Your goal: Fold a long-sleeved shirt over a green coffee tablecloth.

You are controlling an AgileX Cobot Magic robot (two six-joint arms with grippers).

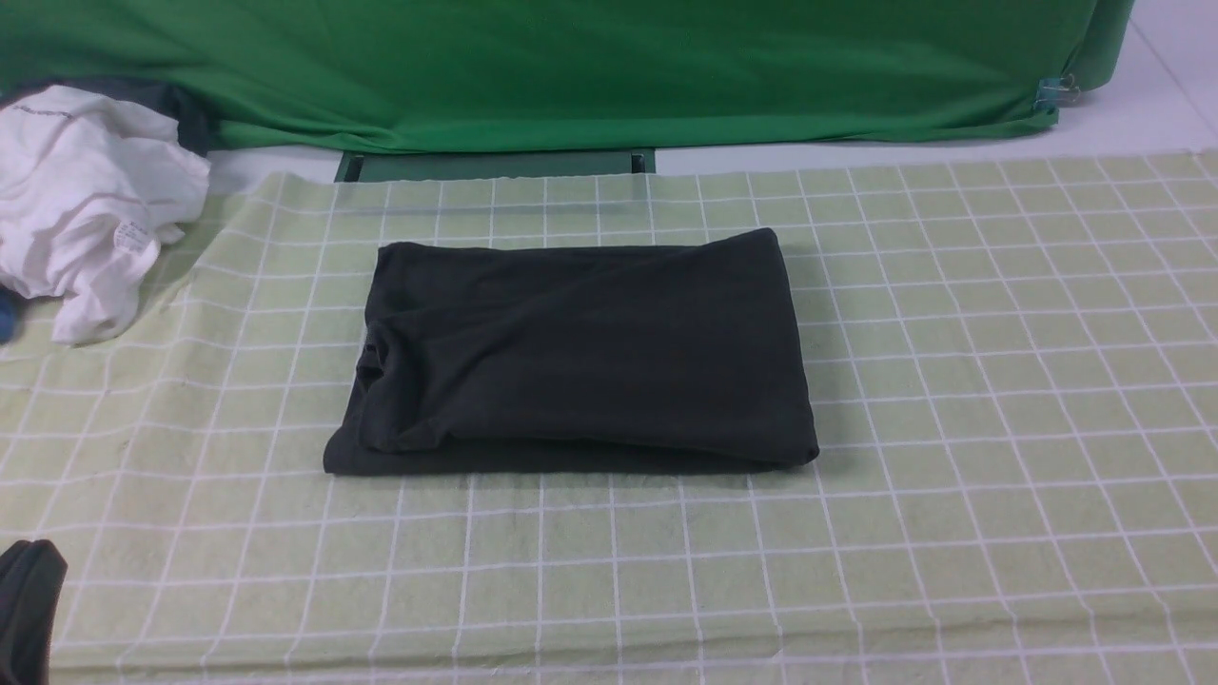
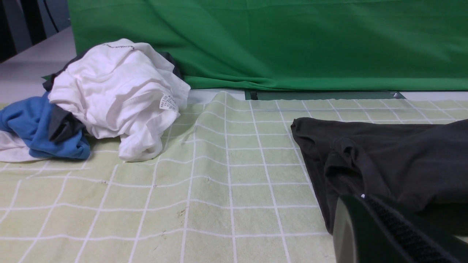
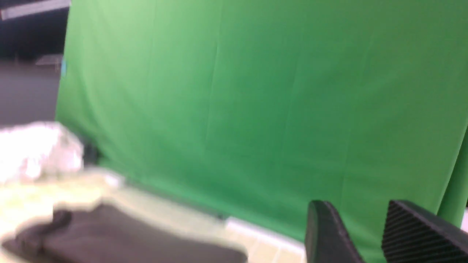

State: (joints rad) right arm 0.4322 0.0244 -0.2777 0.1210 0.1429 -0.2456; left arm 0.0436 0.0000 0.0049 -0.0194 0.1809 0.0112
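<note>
The long-sleeved shirt (image 1: pixel 580 352) lies folded into a flat black rectangle in the middle of the green coffee tablecloth (image 1: pixel 999 381), a pale yellow-green cloth with a white grid. My left gripper (image 1: pixel 29 599) sits low at the near left corner, apart from the shirt. In the left wrist view, this gripper (image 2: pixel 360 199) is shut with nothing in it, and the shirt (image 2: pixel 384 164) lies just beyond its tip on the tablecloth (image 2: pixel 226 175). In the blurred right wrist view, my right gripper (image 3: pixel 358 208) is open and empty, raised, with the shirt (image 3: pixel 109 233) far off. It is outside the front view.
A crumpled white garment (image 1: pixel 86 209) lies at the far left, with a blue one (image 2: pixel 40 128) beside it. A deep-green fabric sheet (image 1: pixel 571 67) hangs along the back, held by a clip (image 1: pixel 1051 92) at its right end. A dark flat frame (image 1: pixel 495 164) sits below it.
</note>
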